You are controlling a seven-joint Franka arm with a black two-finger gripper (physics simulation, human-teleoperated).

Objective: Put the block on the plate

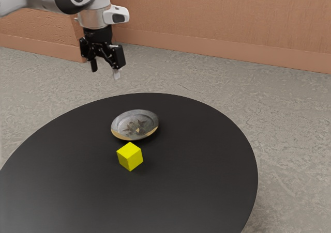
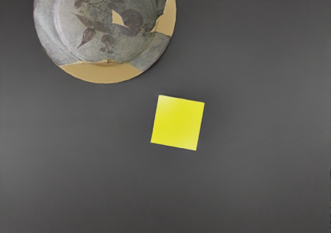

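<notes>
The end effector (image 1: 105,72) hung well above the bench (image 1: 196,186), its two fingers apart with nothing between them. The yellow block (image 1: 130,156) sat below it on the dark surface, and the plate (image 1: 135,125) lay near the block, also lower than the end effector, with a narrow strip of bench separating the two.

The step in hand looked to be the approach for a grasp. The likeliest fault was misalignment: in the wrist view the block's sides ran slightly askew, so a descent without a matching turn of the end effector could have put the fingers against corners, twisting the block or pinching it poorly. A descent off to one side could have set a finger on the block's top, or on the plate's rim (image 2: 101,73), since the rim stood close to one corner. Once the block was held, a carry kept too low could have clipped that rim and pushed the plate away. Letting go above the sloping edge, instead of over the middle, could have left the block leaning or sliding off.

Dark bench surface surrounded the block, which should have given both fingers room to come down. The bench's curved edge lay well apart from the block, and the wall (image 1: 222,16) stood beyond the floor (image 1: 289,119), well outside the short path needed.
</notes>
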